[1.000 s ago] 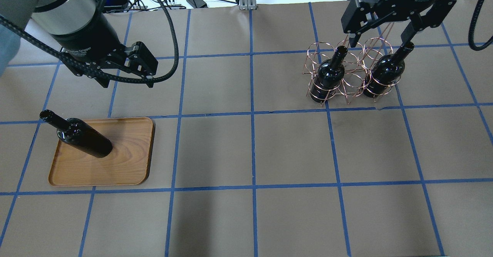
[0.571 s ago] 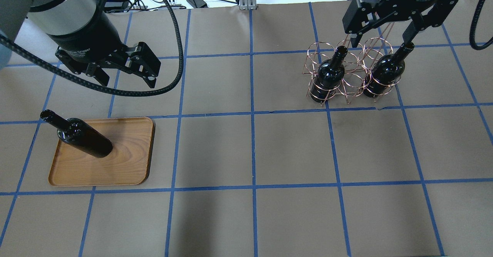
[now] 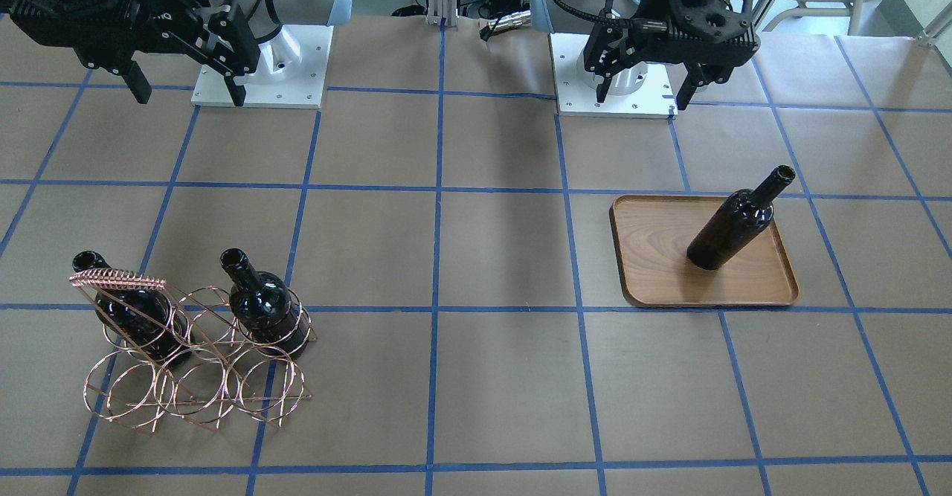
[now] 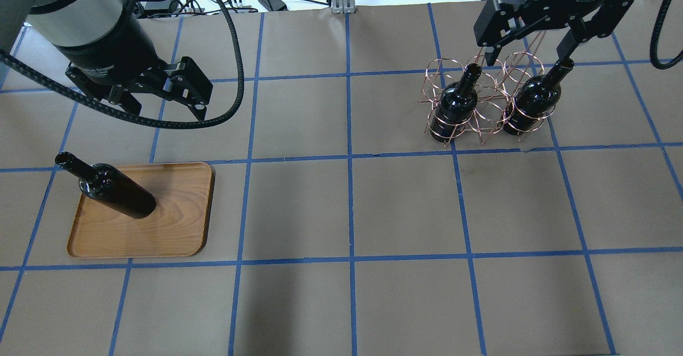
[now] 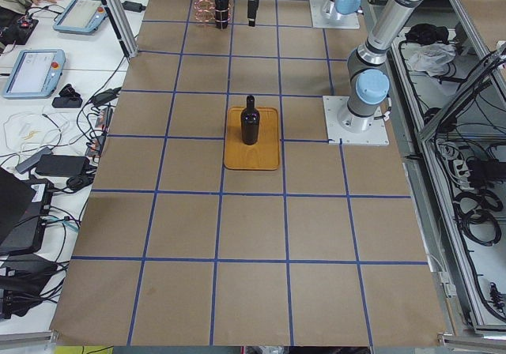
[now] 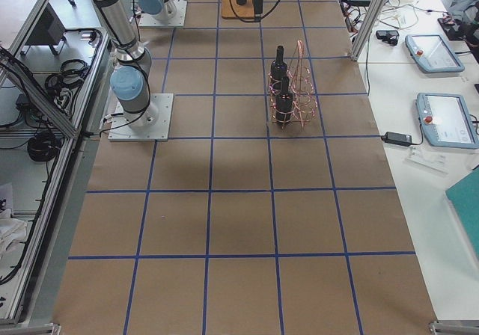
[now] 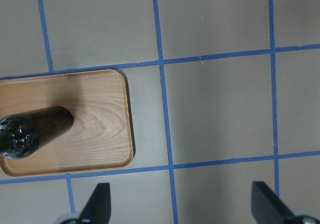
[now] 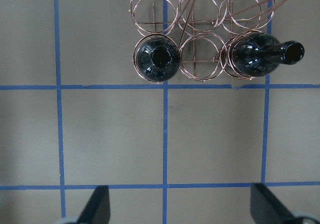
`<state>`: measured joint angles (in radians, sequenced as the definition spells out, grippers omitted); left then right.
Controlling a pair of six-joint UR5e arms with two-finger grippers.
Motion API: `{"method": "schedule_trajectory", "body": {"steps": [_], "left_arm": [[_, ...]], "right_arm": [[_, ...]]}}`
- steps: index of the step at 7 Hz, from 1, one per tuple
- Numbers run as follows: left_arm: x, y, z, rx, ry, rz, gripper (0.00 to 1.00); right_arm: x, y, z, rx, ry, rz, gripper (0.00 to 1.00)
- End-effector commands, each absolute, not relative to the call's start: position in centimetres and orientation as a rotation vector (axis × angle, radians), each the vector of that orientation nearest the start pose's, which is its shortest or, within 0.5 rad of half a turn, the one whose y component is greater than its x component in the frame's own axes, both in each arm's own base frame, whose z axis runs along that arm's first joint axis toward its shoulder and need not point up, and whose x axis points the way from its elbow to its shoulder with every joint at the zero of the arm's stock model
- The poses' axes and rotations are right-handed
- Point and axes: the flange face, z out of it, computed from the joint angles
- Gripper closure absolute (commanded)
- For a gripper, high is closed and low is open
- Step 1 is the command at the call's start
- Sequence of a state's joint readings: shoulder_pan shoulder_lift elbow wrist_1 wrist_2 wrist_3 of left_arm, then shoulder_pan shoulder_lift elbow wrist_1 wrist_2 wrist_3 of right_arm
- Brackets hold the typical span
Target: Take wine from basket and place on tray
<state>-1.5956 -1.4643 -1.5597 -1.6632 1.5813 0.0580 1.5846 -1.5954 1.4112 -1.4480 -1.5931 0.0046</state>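
One wine bottle (image 4: 114, 190) stands upright about the middle of the wooden tray (image 4: 176, 233), on the left half of the desk (image 4: 405, 201), midway between its long edges. It is glossy black glass with a narrow neck and an open mouth (the lamps glint on its shoulder). A second bottle (image 4: 456, 105) and a third bottle (image 4: 533, 100) stand in the copper wire basket (image 3: 193, 392) on the right half, in the end rings of the row nearer the robot. The left jaws hang high near the tray, spread wide and empty. The right jaws hover high near the basket, wide too, gripping nothing.
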Motion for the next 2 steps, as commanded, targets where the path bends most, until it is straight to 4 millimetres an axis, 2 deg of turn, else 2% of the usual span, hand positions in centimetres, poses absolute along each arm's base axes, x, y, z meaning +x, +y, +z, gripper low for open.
{"method": "schedule_trajectory", "body": {"steps": [1,2], "left_arm": [[-14.04,-44.5,53.29,0.12,3.134,-0.036,0.0],[-14.1,-44.48,53.29,0.123,3.134,-0.036,0.0]], "right_arm": [[13.75,-47.83,56.66,-0.013,3.164,-0.1,0.0],[13.79,-47.89,56.59,-0.016,3.16,-0.097,0.0]]}}
